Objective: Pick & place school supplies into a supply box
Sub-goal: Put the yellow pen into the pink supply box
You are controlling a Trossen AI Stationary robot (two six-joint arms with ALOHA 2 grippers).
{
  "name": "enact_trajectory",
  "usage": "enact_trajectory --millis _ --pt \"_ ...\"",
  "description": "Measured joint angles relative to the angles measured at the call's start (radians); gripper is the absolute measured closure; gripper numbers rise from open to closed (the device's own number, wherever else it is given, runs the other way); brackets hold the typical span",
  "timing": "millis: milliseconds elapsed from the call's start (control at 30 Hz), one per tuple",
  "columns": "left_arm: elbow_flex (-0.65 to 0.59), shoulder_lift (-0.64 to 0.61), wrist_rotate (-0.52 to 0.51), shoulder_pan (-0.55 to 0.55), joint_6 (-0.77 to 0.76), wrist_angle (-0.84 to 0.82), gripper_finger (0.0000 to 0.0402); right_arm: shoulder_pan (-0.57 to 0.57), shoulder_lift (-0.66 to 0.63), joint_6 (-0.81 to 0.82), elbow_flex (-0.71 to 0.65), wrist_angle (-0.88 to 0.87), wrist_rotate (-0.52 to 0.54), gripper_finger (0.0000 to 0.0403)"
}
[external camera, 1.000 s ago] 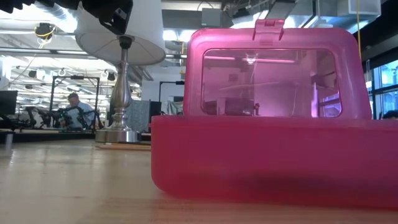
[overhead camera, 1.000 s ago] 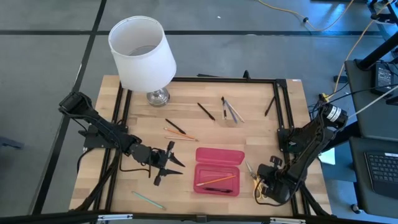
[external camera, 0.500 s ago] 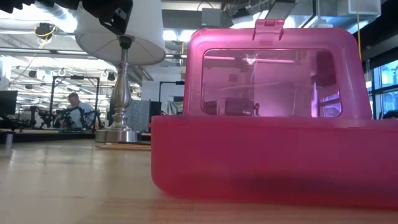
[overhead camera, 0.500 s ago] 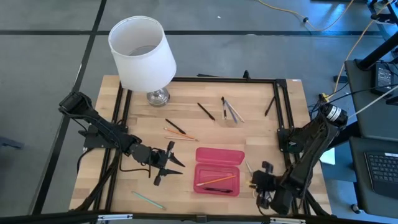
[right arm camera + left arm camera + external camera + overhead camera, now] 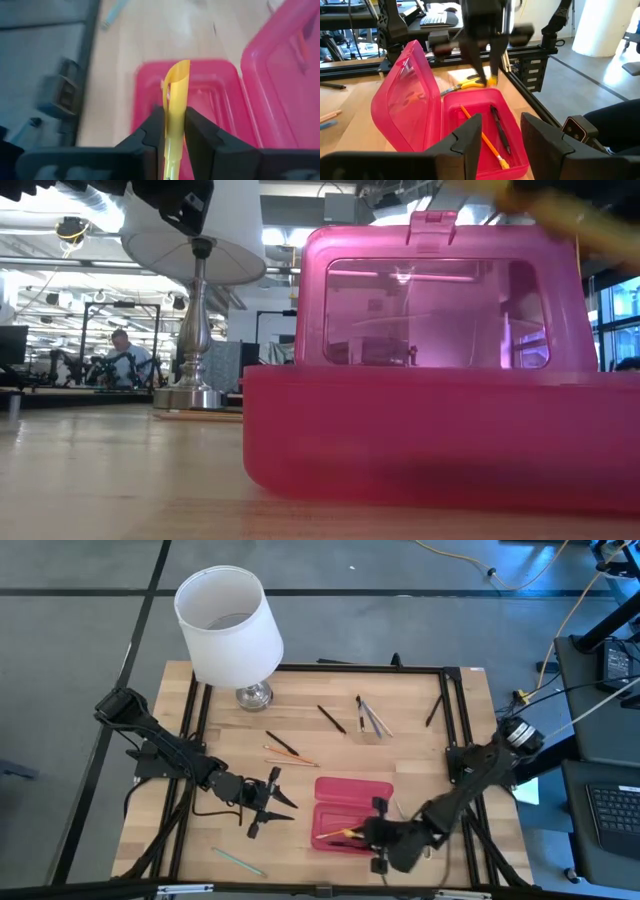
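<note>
Yellow pen-like object [image 5: 175, 105] carried above open red-pink plastic pencil case [image 5: 352, 812].
Right gripper [image 5: 378, 840] stood over the case's near right corner, fingers clamped on the yellow object. Case held 1 orange pencil [image 5: 481, 137] and 1 black pen [image 5: 500, 129], lid raised. Left gripper [image 5: 272, 802] waited left of the case, fingers parted, holding nothing.

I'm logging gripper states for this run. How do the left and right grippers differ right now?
The right gripper pinches a yellow pen-like object between its fingers; the left gripper holds nothing, its fingers apart. The right gripper is over the open pink box; the left gripper waits beside the box, over the table. Both have dark two-finger ends and point toward the box.
</note>
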Motion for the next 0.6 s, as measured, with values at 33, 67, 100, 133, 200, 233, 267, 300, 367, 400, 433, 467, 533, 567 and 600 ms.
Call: enact_trajectory --millis 33,67,100,133,200,233,267,300,367,400,433,467,533,567,600 --pt "0.0 0.0 0.0 0.0 0.0 0.0 0.0274 -0.01 0.018 0.0 0.0 0.001 -0.013 0.0337" --pt "0.0 0.0 0.0 0.0 0.0 0.0 0.0274 -0.019 0.035 0.0 0.0 0.001 -0.024 0.0337" --pt "0.0 0.0 0.0 0.0 0.0 0.0 0.0273 -0.027 0.05 0.001 0.0 0.001 -0.037 0.0337" --pt "0.0 0.0 0.0 0.0 0.0 0.0 0.0273 -0.033 0.063 0.001 0.0 0.001 -0.047 0.0337" --pt "0.0 0.0 0.0 0.0 0.0 0.0 0.0271 -0.045 0.086 0.001 0.0 0.003 -0.066 0.0337" --pt "0.0 0.0 0.0 0.0 0.0 0.0 0.027 -0.048 0.096 0.002 0.0 0.004 -0.07 0.0337" --pt "0.0 0.0 0.0 0.0 0.0 0.0 0.027 -0.052 0.104 0.002 0.0 0.003 -0.074 0.0337" --pt "0.0 0.0 0.0 0.0 0.0 0.0 0.027 -0.056 0.114 0.002 0.0 0.003 -0.081 0.0337" --pt "0.0 0.0 0.0 0.0 0.0 0.0 0.0271 -0.063 0.127 0.001 0.0 0.003 -0.096 0.0337" --pt "0.0 0.0 0.0 0.0 0.0 0.0 0.0272 -0.067 0.133 0.002 0.0 0.004 -0.096 0.0337" --pt "0.0 0.0 0.0 0.0 0.0 0.0 0.0273 -0.067 0.137 0.008 0.0 0.002 -0.097 0.0337" --pt "0.0 0.0 0.0 0.0 0.0 0.0 0.0274 -0.068 0.141 0.02 0.0 -0.003 -0.097 0.0337" --pt "0.0 0.0 0.0 0.0 0.0 0.0 0.0274 -0.072 0.144 0.027 0.0 -0.005 -0.1 0.0337" --pt "0.0 0.0 0.0 0.0 0.0 0.0 0.0273 -0.072 0.144 0.026 0.0 -0.006 -0.11 0.0337" --pt "0.0 0.0 0.0 0.0 0.0 0.0 0.0272 -0.072 0.144 0.024 0.0 -0.005 -0.124 0.0337"
